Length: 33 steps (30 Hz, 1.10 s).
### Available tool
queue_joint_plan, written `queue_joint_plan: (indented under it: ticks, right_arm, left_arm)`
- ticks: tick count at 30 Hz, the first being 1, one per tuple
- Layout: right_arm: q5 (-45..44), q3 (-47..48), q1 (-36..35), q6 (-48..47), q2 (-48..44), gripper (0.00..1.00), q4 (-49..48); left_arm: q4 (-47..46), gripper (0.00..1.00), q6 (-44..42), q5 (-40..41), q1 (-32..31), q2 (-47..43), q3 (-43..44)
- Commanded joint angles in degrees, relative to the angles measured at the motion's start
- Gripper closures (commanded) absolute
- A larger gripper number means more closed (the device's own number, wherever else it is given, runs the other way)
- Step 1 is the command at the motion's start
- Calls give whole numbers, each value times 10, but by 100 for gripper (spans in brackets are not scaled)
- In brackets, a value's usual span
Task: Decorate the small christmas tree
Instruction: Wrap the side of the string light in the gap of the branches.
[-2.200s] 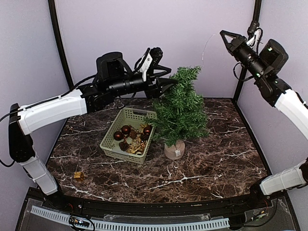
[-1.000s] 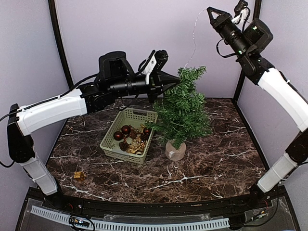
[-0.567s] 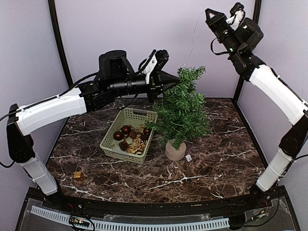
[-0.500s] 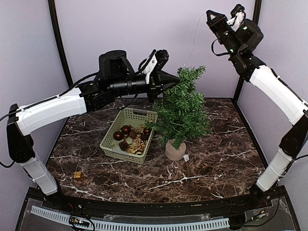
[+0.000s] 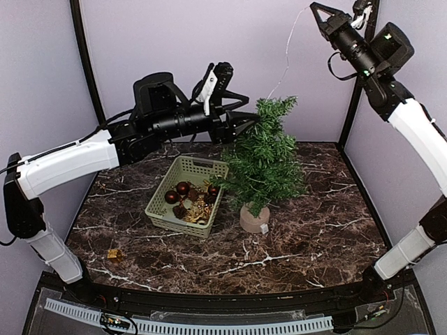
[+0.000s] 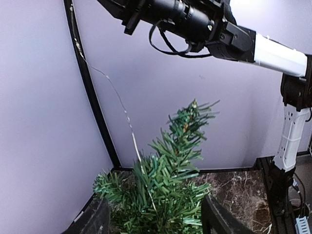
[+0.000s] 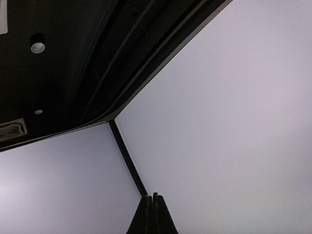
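Note:
The small christmas tree (image 5: 264, 157) stands upright on its round tan base (image 5: 253, 218), right of the basket. My left gripper (image 5: 246, 123) is at the tree's upper left side, open. In the left wrist view its two dark fingers (image 6: 95, 222) stand wide apart with the tree's branches (image 6: 165, 185) in front of and between them. A thin silvery wire (image 5: 288, 52) runs from the treetop up to my right gripper (image 5: 316, 8), which is raised high near the back wall and shut on it. The right wrist view shows the closed gripper (image 7: 153, 197) against the wall.
A pale green basket (image 5: 162, 199) holding dark red balls (image 5: 183, 188) and gold trinkets sits left of the tree. A small gold item (image 5: 114, 255) lies near the front left of the marble table. A black corner post (image 5: 353, 112) stands behind the right arm.
My left gripper has opened and drawn back slightly to the left of the tree. The right arm has swung up and to the right, still holding the wire.

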<state>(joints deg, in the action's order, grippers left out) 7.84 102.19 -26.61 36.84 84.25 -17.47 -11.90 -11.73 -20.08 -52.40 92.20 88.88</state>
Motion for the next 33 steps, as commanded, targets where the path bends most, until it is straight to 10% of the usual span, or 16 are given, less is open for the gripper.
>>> queue_joint_plan:
  ticks: [1, 20, 33]
  right_arm:
    - [83, 7, -11, -9, -21, 100, 16]
    - [154, 39, -126, -9, -15, 100, -20]
    - [176, 44, -228, -70, -32, 100, 48]
  left_arm:
    - [-37, 32, 57, 36, -2, -69, -17]
    - [44, 38, 258, 55, -1, -76, -64]
    - [38, 69, 254, 84, -2, -44, -54]
